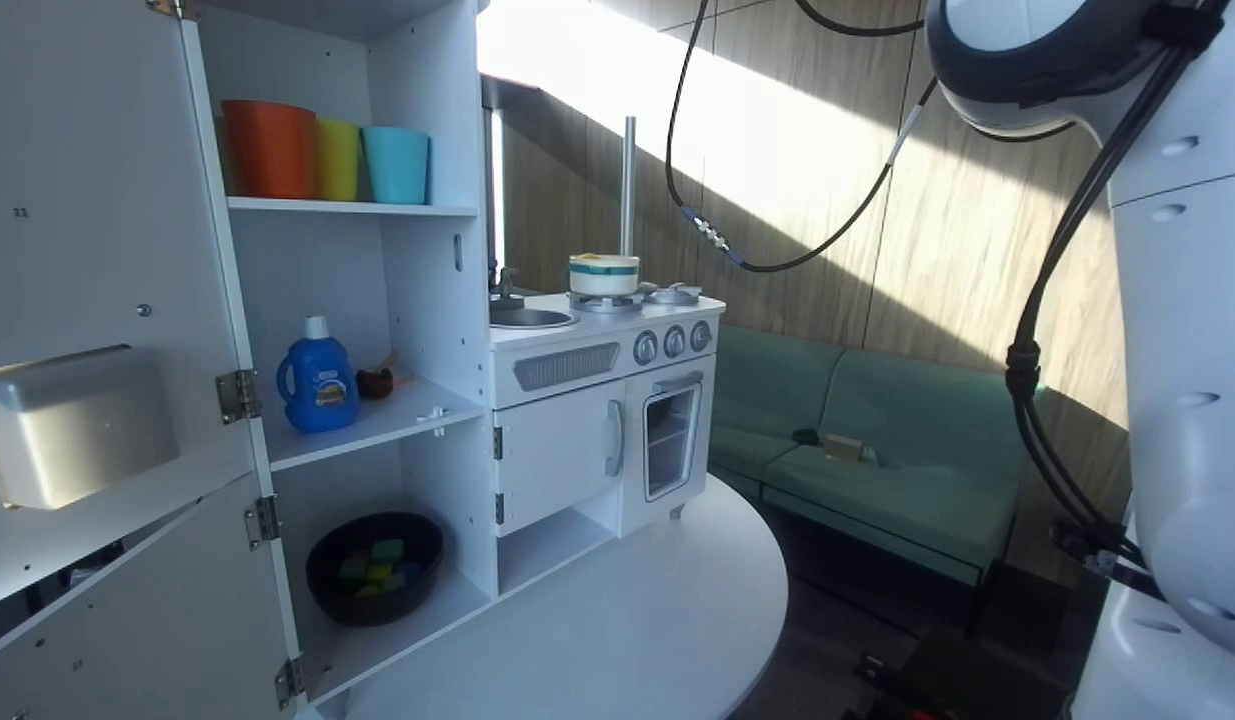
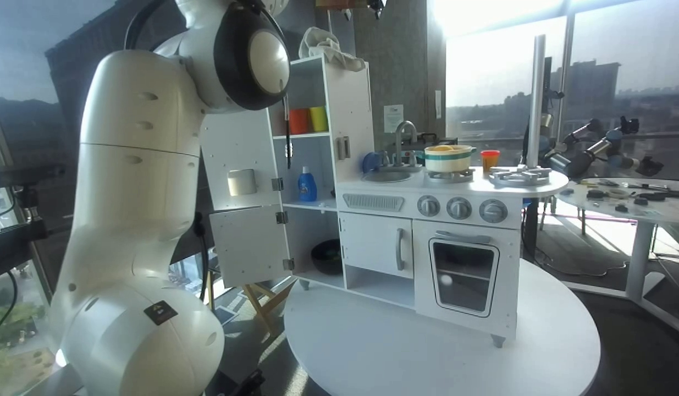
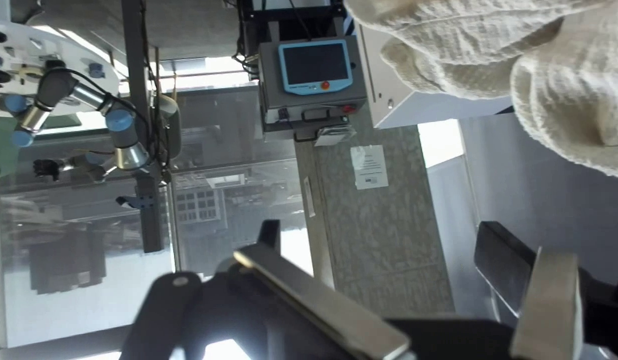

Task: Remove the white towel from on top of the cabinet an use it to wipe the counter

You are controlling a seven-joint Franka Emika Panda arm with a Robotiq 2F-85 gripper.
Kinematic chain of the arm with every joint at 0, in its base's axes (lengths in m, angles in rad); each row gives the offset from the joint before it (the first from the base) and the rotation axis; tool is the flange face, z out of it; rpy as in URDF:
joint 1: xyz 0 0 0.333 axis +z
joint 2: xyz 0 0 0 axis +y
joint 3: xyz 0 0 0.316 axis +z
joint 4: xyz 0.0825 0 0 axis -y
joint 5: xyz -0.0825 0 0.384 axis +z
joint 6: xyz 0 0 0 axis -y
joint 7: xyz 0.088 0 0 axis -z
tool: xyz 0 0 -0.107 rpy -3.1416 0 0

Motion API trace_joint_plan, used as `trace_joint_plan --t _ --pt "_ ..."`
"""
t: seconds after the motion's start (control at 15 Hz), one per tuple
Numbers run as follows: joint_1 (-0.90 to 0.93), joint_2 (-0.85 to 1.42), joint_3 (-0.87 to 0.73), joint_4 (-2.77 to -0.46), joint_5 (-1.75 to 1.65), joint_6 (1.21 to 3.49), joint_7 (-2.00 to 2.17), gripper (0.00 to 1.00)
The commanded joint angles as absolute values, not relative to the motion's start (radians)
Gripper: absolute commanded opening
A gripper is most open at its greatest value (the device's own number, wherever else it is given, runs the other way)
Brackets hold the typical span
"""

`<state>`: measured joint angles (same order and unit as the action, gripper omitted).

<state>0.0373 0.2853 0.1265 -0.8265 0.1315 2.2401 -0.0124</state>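
The white towel (image 2: 323,47) lies crumpled on top of the tall white cabinet (image 2: 347,104) and hangs over its edge. It also shows close up at the upper right of the wrist view (image 3: 469,45). The towel is out of view in an exterior view where the cabinet shows its open shelves (image 1: 427,110). The white counter with sink and stove shows in both exterior views (image 1: 587,320) (image 2: 416,184). My gripper (image 3: 386,247) is open in the wrist view, with nothing between its fingers. The towel is apart from the fingers.
A pot (image 2: 448,160), an orange cup (image 2: 489,160) and a faucet (image 2: 405,137) stand on the counter. A tall metal pole (image 2: 536,99) rises behind the stove. The cabinet's doors (image 1: 87,220) are open. Colored cups (image 1: 272,150) and a blue bottle (image 1: 322,380) stand on shelves.
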Motion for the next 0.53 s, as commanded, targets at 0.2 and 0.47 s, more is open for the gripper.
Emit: trace_joint_plan --t 0.2,0.47 --pt "0.076 0.42 0.243 -0.653 0.235 2.21 -0.16 1.0" --pt "0.11 0.438 0.271 -0.651 0.204 2.17 -0.208 1.0"
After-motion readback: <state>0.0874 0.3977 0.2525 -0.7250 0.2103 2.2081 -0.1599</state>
